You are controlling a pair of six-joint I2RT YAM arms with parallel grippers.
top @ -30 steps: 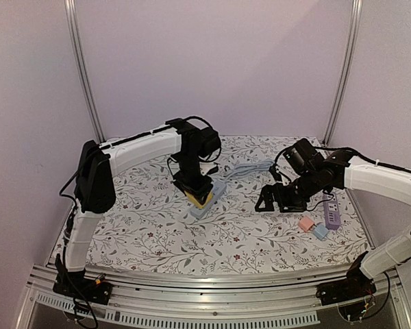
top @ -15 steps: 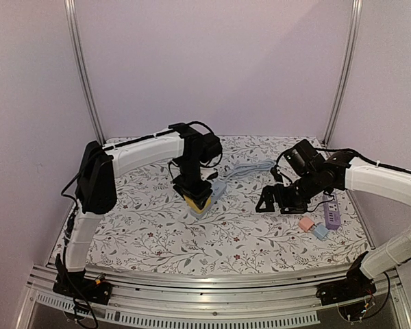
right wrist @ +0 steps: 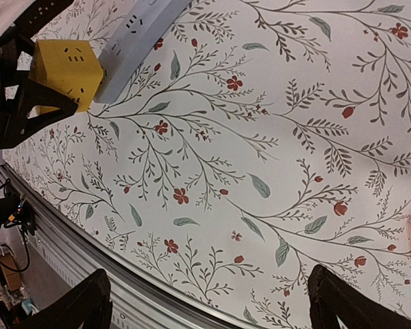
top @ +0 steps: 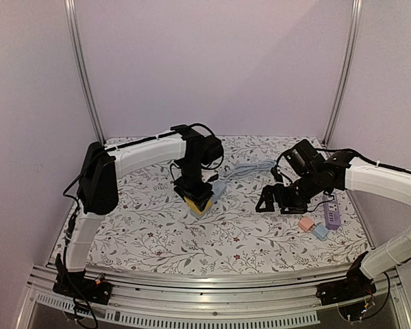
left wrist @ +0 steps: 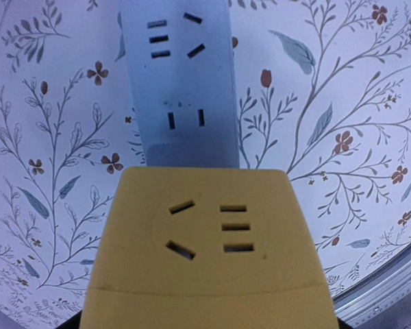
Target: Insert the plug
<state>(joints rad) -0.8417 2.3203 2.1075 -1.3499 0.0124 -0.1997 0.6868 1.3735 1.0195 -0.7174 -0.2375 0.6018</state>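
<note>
While the left hand (top: 196, 197) pinches the yellow plug (left wrist: 204, 247), the right hand (top: 272, 201) hangs spread.

The tabletop (top: 144, 233) is covered edge to edge by a white cloth (left wrist: 342, 103) printed with thin branches, grey-green leaves and small red flowers. A pale blue power strip (top: 218, 186) lies flat on it, left of centre and angled, its socket slots facing up. A grey cable (top: 250, 168) lies in loose loops behind it, toward the far edge. On the right side a purple power strip (top: 332, 211) lies near the right edge, with a pink block (top: 305, 224) and a light blue block (top: 320, 232) just beside it, the two blocks close together. A ribbed metal rail (top: 212, 301) runs along the near edge.
</note>
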